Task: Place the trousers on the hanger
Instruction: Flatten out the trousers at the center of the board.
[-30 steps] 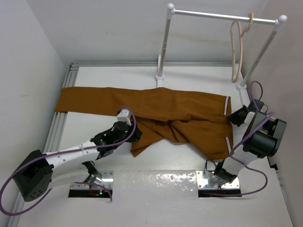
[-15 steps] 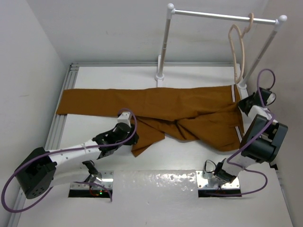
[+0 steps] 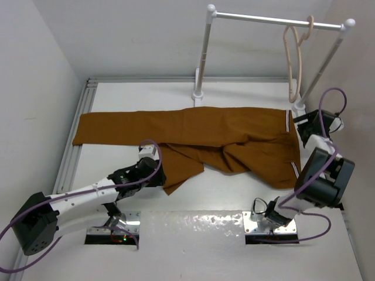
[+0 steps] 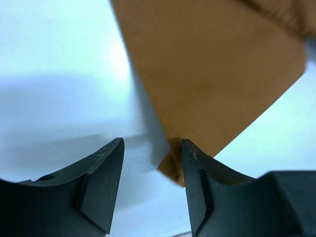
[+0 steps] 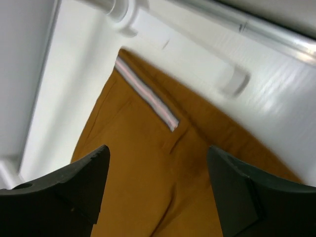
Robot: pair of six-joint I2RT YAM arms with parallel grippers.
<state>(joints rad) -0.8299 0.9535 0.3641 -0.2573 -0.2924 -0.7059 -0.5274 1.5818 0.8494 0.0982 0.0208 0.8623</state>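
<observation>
Trousers (image 3: 222, 132): flat on the table (image 3: 222, 199), not on the hanger; none of the cloth is lifted
Long axis: crosswise in front of both arms, one leg stretched out beyond the left gripper, the white-striped end (image 5: 145, 94) directly under the right gripper
Folded part: a second flap of cloth is doubled back toward the arms, its corner (image 4: 173, 165) lying just at the left fingertips
Left gripper (image 4: 150, 148): released, jaws apart, low over the table; the flap corner sits by the inner face of one finger and is not pinched
Right gripper (image 5: 158, 150): released, jaws wide, nothing between them; it hangs above the striped end, apart from the cloth
Hanger (image 3: 293, 64): hooked on the white rail (image 3: 275, 20), hanging free, up and beyond the right gripper, well apart from the left one
Nearer arm: the right, both to the hanger and to the striped end
Deciding relation: the trousers lie below the right gripper while the hanger hangs above and beyond it, so the cloth has to be raised toward the rail
Judgement: the next grip likely falls on the striped end, with the left arm managing the far leg
</observation>
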